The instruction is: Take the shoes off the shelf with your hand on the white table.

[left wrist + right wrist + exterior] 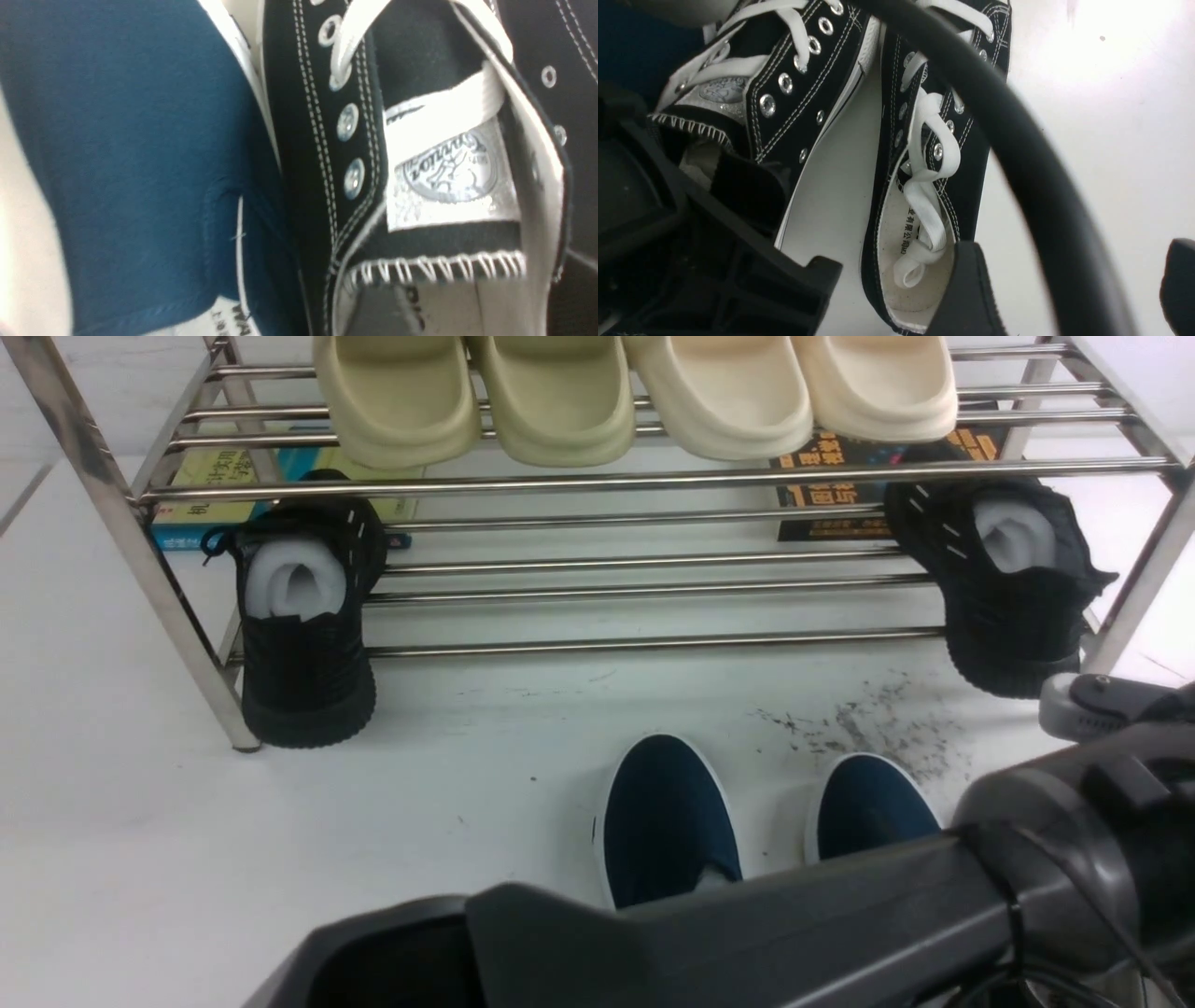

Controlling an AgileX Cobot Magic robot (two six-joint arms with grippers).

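Observation:
Both black canvas shoes, with white laces, stand side by side on the white table [1111,140], off the shelf [653,479]. One shoe [794,93] lies next to a navy slip-on [131,140]; its tongue and label fill the left wrist view [444,168]. A black part of my left hand [691,242] reaches into that shoe's opening, and its fingers do not show. My right gripper [1073,261] is open at the heel of the other shoe [966,177], one finger [966,289] at the heel opening, the other [1178,280] over bare table. In the front view my arms [1074,859] hide both shoes.
A pair of navy slip-ons [665,817] sits on the table in front of the shelf. Black knit shoes [303,644] [1013,597] lean on the lower tier's ends. Beige slippers [560,401] lie on top, books [201,490] behind. A black cable [1017,140] crosses the right wrist view.

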